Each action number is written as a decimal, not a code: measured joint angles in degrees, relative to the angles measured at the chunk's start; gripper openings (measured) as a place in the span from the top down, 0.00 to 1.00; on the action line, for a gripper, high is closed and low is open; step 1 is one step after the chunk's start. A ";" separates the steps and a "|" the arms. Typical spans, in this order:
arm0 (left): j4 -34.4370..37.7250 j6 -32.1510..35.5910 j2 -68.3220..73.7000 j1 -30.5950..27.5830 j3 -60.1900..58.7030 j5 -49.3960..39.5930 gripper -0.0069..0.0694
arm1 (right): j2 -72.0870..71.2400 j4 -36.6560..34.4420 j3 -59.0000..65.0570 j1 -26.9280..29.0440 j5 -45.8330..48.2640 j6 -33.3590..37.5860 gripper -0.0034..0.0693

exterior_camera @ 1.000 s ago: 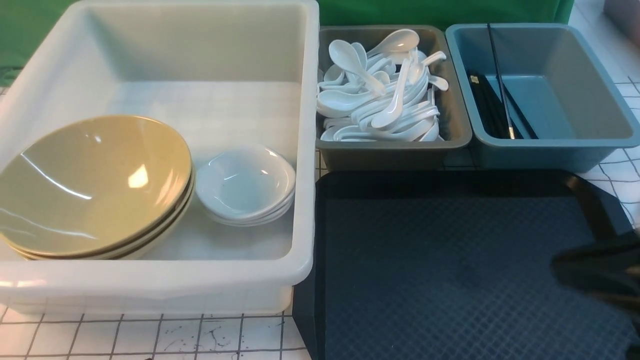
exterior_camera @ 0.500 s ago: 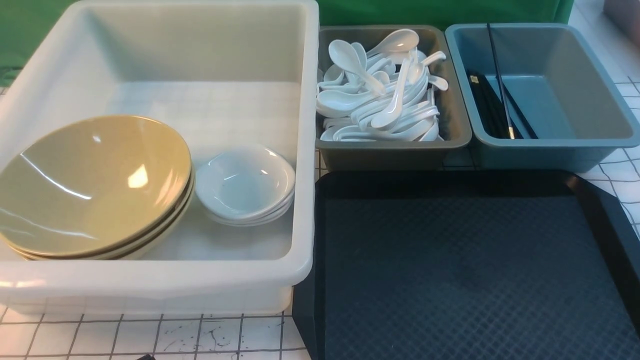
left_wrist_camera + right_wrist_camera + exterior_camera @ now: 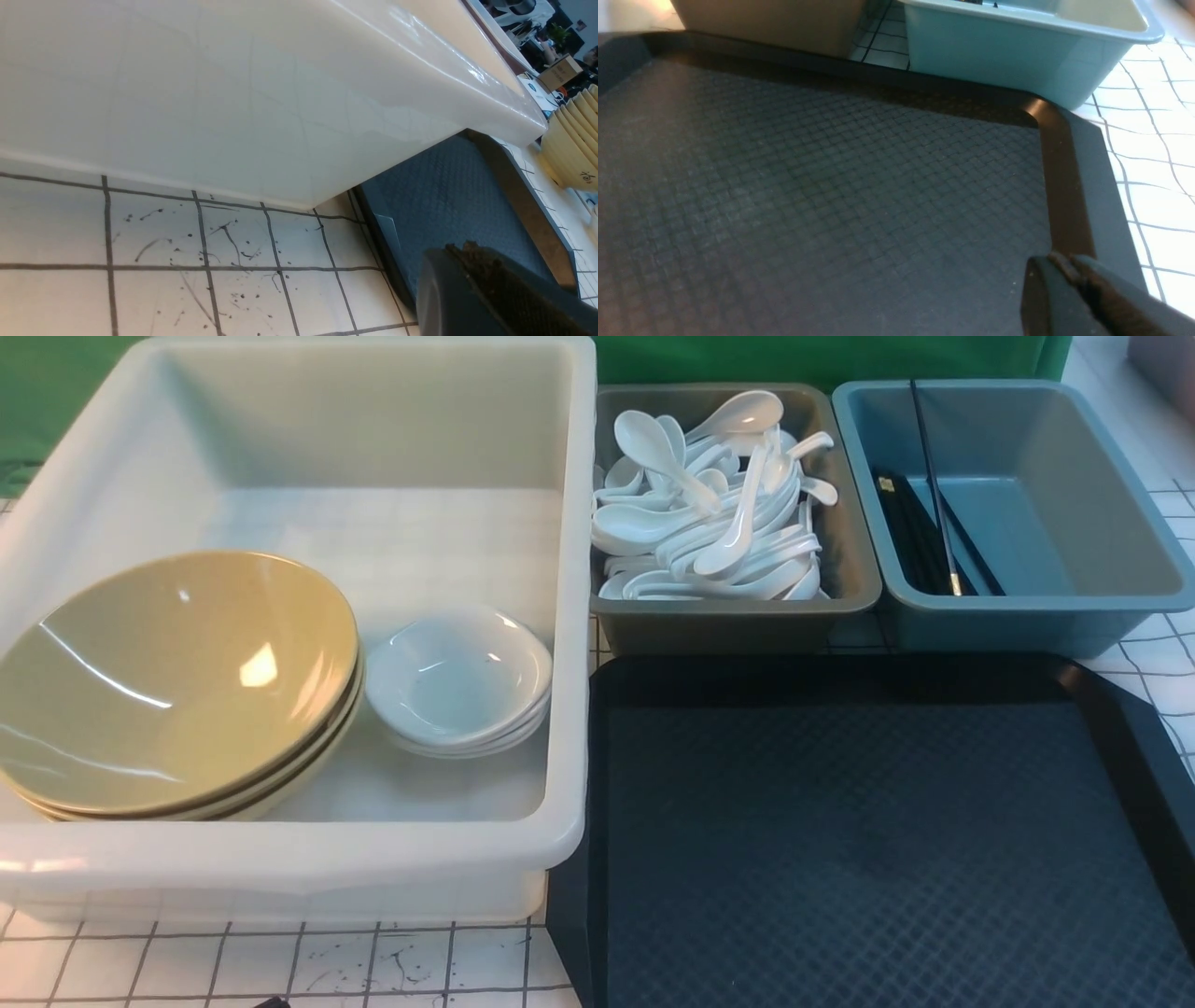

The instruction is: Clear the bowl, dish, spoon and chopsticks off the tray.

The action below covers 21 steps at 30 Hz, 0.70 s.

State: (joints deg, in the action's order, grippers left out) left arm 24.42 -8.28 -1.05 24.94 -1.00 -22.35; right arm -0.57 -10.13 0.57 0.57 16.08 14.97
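The dark tray (image 3: 840, 859) lies bare, with nothing on its textured surface. A mustard bowl (image 3: 177, 681) tops a stack inside the white tub (image 3: 280, 868), and a white dish (image 3: 457, 677) tops a smaller stack beside it. White spoons (image 3: 709, 513) fill the grey bin (image 3: 850, 569). Black chopsticks (image 3: 934, 523) lie in the blue bin (image 3: 1074, 551). Neither gripper shows in the front view. My left gripper (image 3: 460, 247) is shut and empty, low beside the tub's outer wall (image 3: 233, 116) at the tray's corner (image 3: 444, 196). My right gripper (image 3: 1064, 259) is shut and empty over the tray's right rim (image 3: 1064, 196).
The tub, grey bin (image 3: 775, 23) and blue bin (image 3: 1008, 51) border the tray's left and far sides. A stack of tan bowls (image 3: 570, 149) stands beyond the tray in the left wrist view. White gridded tabletop (image 3: 280, 961) lies in front of the tub.
The dark shape of my right arm at the front view's right edge has withdrawn out of view. Nothing else has moved.
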 joint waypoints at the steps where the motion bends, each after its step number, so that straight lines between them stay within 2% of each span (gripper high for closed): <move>1: 0.00 0.00 0.00 0.00 0.00 0.00 0.91 | 0.00 0.00 0.00 0.00 0.00 0.01 0.88; 21: 0.00 0.00 0.00 0.00 0.00 0.00 0.91 | 0.00 0.06 0.00 0.00 0.06 -0.06 0.85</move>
State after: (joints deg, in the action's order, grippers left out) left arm 24.42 -8.28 -1.05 24.94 -1.00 -22.35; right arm -0.57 -10.07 0.57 0.57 16.15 14.91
